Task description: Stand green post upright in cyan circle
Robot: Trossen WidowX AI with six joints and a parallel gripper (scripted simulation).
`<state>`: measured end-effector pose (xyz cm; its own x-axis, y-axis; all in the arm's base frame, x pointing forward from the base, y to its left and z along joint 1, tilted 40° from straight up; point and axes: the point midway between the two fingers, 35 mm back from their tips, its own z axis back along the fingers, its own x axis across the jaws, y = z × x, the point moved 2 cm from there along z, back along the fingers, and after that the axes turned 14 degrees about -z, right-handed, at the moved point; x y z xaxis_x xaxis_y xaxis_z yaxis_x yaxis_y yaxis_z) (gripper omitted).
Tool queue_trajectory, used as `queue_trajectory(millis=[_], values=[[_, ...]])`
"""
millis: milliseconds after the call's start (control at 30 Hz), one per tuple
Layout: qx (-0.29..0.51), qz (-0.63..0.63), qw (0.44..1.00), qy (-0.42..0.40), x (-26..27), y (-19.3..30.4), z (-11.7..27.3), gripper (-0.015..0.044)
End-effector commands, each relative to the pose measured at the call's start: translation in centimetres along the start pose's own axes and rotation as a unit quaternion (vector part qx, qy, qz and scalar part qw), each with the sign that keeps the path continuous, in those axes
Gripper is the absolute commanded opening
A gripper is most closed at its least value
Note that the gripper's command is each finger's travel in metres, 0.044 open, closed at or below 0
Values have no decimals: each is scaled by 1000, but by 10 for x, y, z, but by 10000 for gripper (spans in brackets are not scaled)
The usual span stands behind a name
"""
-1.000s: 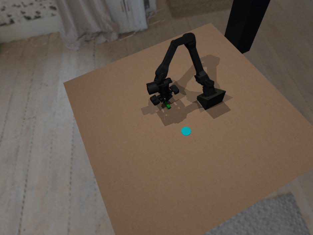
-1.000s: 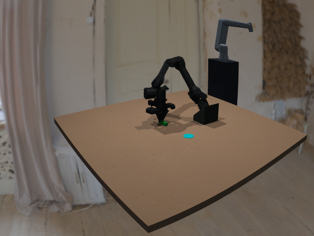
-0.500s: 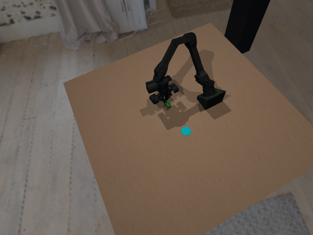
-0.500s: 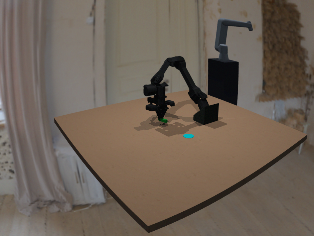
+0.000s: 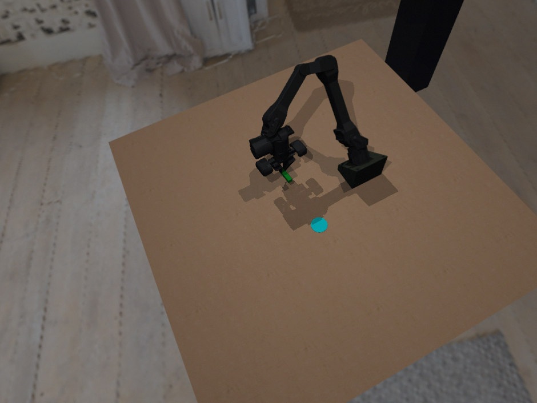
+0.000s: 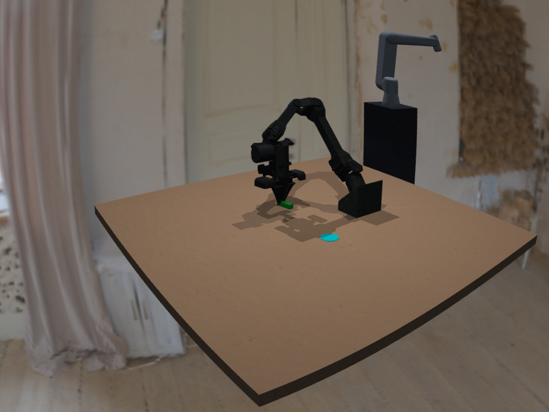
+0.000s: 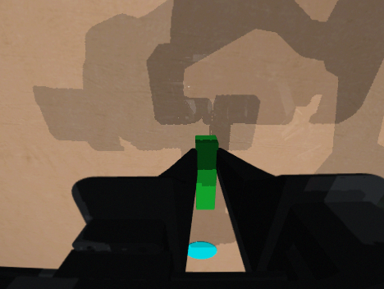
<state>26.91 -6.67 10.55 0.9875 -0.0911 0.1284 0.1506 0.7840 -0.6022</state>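
Observation:
My gripper (image 5: 283, 169) (image 6: 280, 202) (image 7: 206, 153) points down and is shut on the green post (image 5: 287, 177) (image 6: 288, 205) (image 7: 206, 197). The post lies roughly level between the fingertips, a little above the table, with one end sticking out toward the circle side. The fingers hide part of its length in the top and exterior views. The cyan circle (image 5: 319, 225) (image 6: 329, 237) (image 7: 202, 251) is flat on the table, with nothing standing on it. It lies to the lower right of the gripper in the top and exterior views, and below the post in the wrist view.
The arm's base (image 5: 363, 171) (image 6: 361, 200) stands on the brown table (image 5: 347, 303) (image 6: 310, 310), right of the gripper and behind the circle. A dark pedestal (image 5: 419, 43) (image 6: 389, 142) with a grey arm (image 6: 386, 57) stands beyond the table's far edge. Arm shadows fall around the post.

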Motion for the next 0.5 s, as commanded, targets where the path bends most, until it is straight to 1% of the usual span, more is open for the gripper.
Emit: queue_trajectory(millis=[0,467], values=[[0,-6,1000,-5,3,-1,7,23],[-4,-7,1000,-1,2,0,25,23]])
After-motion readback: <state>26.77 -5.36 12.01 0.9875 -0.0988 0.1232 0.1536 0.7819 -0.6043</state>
